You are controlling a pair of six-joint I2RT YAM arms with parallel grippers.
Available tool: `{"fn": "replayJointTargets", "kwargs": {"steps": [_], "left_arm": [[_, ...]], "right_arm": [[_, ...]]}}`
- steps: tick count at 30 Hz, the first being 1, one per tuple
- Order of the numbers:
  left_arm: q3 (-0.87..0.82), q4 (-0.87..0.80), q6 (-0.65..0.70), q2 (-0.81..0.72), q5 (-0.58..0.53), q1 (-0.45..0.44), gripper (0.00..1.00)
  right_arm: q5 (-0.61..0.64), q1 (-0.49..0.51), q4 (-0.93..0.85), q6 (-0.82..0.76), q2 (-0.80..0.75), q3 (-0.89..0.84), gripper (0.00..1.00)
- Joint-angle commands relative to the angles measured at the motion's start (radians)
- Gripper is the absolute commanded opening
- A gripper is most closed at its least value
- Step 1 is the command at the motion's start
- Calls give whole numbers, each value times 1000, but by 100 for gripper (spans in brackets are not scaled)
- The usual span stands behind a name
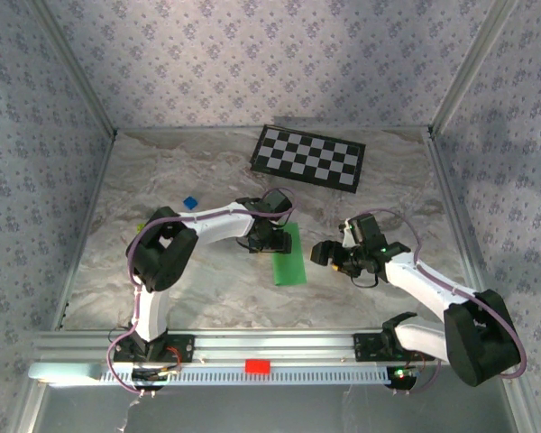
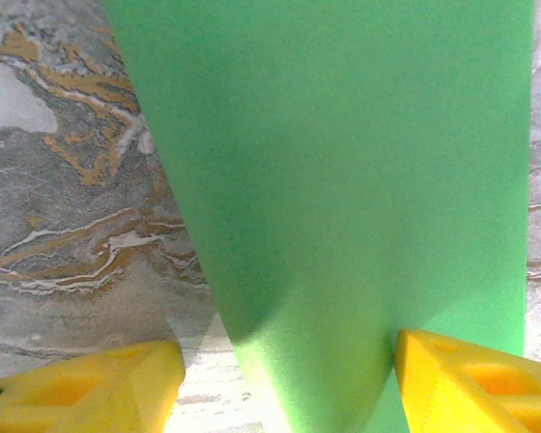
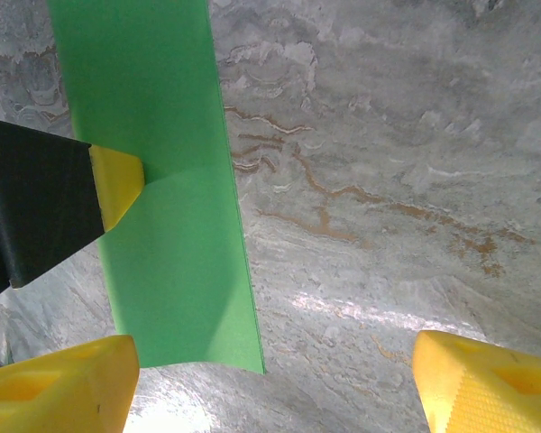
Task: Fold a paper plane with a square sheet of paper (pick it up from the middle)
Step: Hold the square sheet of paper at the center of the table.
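Note:
The green sheet of paper [image 1: 289, 258] lies on the marble table, folded to a long narrow strip. My left gripper [image 1: 269, 242] stands over its far end, open. In the left wrist view the paper [image 2: 343, 180] runs between the two yellow fingers of my left gripper [image 2: 288, 374], and the right fingertip [image 2: 451, 374] rests on it. My right gripper [image 1: 329, 255] is open just to the right of the strip, its jaws [image 3: 275, 379] over bare table. In that view the paper [image 3: 171, 253] lies left of centre, and the left gripper's yellow fingertip [image 3: 117, 185] presses on it.
A black-and-white checkerboard [image 1: 308, 156] lies at the back of the table. A tiny blue block [image 1: 190, 202] sits just beyond the left arm. Patterned walls close in the table [image 1: 207, 289] on three sides, and a metal rail [image 1: 252, 347] runs along the near edge.

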Motion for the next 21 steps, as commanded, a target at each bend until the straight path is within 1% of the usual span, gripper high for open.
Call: {"fn": "replayJointTargets", "kwargs": {"steps": [1,13,19,21], "left_arm": [[-32,12,22,97,-44,7,67],[-25,13,43,111,-51,6,67],[-19,10,48,119,-51,5,67],[-20,10,45,120,-52,6,67]], "right_arm": [[5,6,-15,-20,5,29,81],[6,10,-13,-20,11,27,81],[-7,11,-11,-20,22,32,74],[-13,11,-12,-54,28,35,72]]}}
